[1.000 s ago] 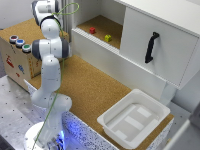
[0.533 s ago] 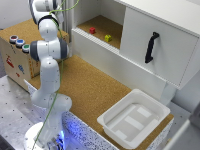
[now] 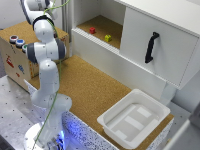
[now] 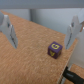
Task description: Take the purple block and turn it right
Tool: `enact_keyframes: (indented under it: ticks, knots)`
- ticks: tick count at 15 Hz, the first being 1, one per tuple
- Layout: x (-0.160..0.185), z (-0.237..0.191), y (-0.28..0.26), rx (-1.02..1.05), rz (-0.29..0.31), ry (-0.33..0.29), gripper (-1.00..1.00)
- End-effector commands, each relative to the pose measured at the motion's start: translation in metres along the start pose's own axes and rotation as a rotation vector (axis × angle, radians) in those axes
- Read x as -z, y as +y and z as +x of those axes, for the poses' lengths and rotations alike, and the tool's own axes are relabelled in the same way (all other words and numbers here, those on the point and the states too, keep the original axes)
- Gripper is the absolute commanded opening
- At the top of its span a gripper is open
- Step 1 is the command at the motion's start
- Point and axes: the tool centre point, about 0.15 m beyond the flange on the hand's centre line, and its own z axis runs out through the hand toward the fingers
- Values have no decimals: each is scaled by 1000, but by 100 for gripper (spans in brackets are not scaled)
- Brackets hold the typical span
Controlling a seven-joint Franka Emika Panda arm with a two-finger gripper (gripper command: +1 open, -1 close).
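Wrist view shows the purple block (image 4: 55, 48) lying on the cork surface (image 4: 30, 55), with the gripper (image 4: 41, 31) spread wide and holding nothing: one finger (image 4: 10, 31) stands well off at about nine o'clock from the block, the other (image 4: 73, 28) close by at about two o'clock. The block sits apart from both fingers, nearer the second, so the hand looks to be hanging above it, off-centre, rising away after letting the block go. That wide opening makes sense for a small cube, giving room to clear it on the way up. The block is roughly cubic, with no clear long axis; its top face carries a yellowish mark, perhaps a letter, too blurred to read, and its edges sit slightly skewed to the line between the fingers. In the exterior view the arm (image 3: 45, 55) reaches up toward twelve o'clock, where the gripper is hidden behind the arm, and the block cannot be made out there.
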Motion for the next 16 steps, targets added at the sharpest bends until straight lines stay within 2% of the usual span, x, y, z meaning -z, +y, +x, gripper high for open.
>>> enact_keyframes:
  ticks: [1, 5, 7, 9, 11, 16]
  knots:
    - [28, -77, -35, 327, 89, 52, 100]
    - [26, -134, -64, 521, 240, 58, 100]
    - [31, -160, -80, 583, 276, 57, 100]
    - [28, -169, -94, 583, 262, 54, 100]
    - [31, -164, -112, 586, 245, 76, 100]
    - [28, -136, -169, 666, 204, 48, 100]
